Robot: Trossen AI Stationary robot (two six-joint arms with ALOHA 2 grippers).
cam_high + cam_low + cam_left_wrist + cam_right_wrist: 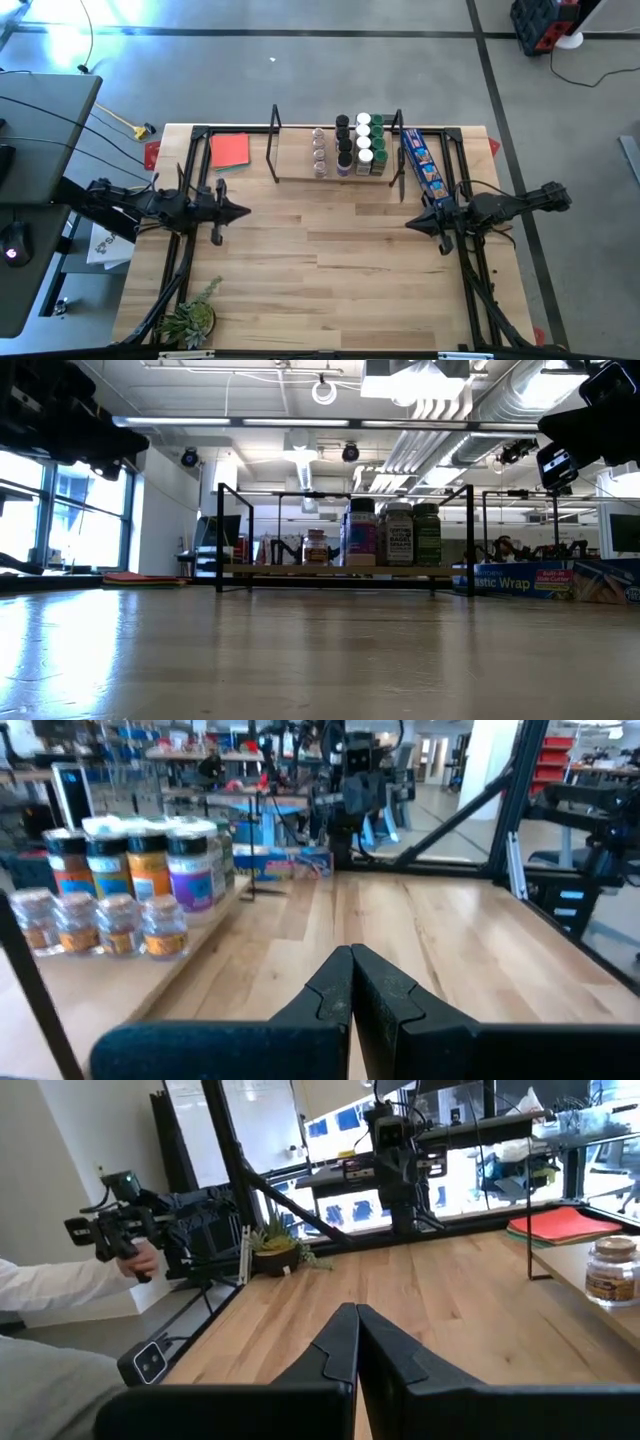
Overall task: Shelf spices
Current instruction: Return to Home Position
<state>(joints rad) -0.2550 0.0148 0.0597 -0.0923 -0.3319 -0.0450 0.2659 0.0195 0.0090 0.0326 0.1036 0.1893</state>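
The spices (352, 146) stand grouped on the shelf (295, 158) at the rear of the desk (330, 270). The left pincer (244, 211) and right pincer (410, 224), both closed and empty, hover well apart.

Your high view looks straight down on whole table (320, 290). Low view sits at tabletop level, facing shelf (280, 569). Wrist views face each other; all four share shelf.
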